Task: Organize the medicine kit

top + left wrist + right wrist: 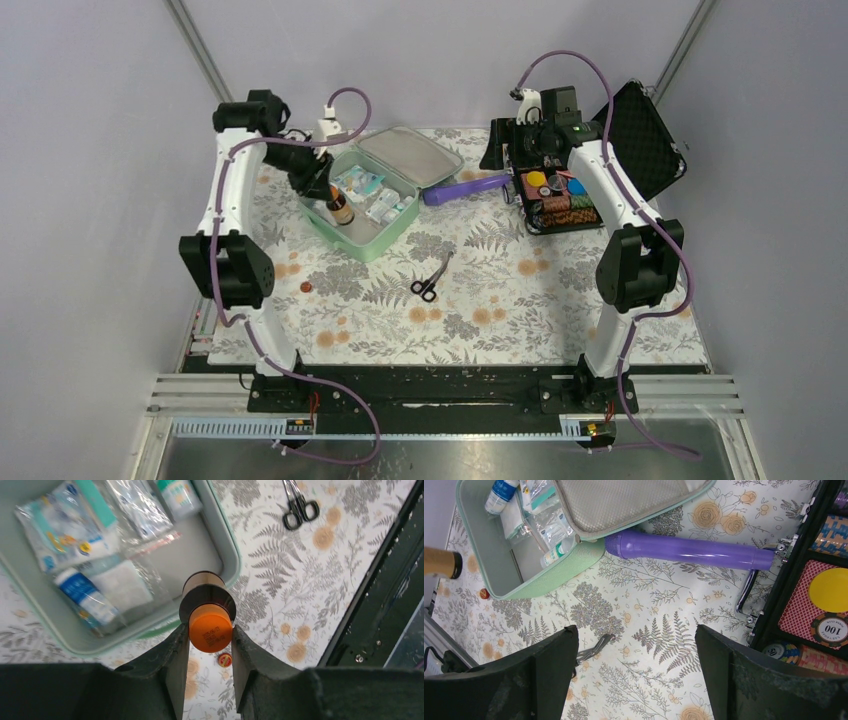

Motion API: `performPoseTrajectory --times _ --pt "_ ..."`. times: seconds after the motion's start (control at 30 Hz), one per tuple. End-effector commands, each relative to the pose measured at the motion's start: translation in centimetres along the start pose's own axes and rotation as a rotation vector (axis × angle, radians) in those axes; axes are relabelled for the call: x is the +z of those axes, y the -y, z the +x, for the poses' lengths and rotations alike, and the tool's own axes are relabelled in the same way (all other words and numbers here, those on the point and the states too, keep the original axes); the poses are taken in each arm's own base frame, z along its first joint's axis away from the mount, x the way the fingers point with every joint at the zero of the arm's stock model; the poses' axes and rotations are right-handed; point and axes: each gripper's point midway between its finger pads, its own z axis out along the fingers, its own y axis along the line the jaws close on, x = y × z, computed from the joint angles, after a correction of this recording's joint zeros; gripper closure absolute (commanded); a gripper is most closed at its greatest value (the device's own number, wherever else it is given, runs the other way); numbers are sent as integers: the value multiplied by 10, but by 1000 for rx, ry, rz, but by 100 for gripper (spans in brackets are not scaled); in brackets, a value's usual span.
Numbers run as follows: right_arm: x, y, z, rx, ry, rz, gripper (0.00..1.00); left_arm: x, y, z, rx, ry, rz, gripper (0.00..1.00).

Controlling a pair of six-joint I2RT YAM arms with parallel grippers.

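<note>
Left gripper (209, 634) gripped a bottle (206, 591) by its cap (210, 629), over the kit (374, 247). Kit lay open toward tabletop's (530, 300) far-left corner; judged light, rigid-shelled, best held by a wall. Right gripper (636, 632) stood wide, empty, far right.

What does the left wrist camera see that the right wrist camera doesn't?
Only left wrist: the left hand gripping the brown bottle, its orange cap facing the camera. Only right wrist: the open right hand, purple tube, black chip case and the kit's mesh lid. Both: the medicine kit, its packets, the bottle, scissors and flowery table cover.
</note>
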Motion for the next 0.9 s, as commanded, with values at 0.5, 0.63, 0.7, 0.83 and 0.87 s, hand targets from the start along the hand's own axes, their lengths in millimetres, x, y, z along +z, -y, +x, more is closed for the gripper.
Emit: performPoseTrajectory --times 0.5,0.63,0.7,0.83,0.87 --pt "-10 -7 1 -54 18 -2 6 90 -38 25 -193 -356 15 100" --pt "-10 -6 2 -52 15 1 6 112 -45 26 -242 -344 1 96" --pt "-9 -6 3 -51 12 -2 6 121 -56 22 -280 -311 -50 80" --pt "-7 -6 3 -45 9 -5 6 130 -75 13 -342 -246 -147 56" --pt "-7 -6 3 -46 9 -6 6 131 -78 13 -348 -236 -163 53"
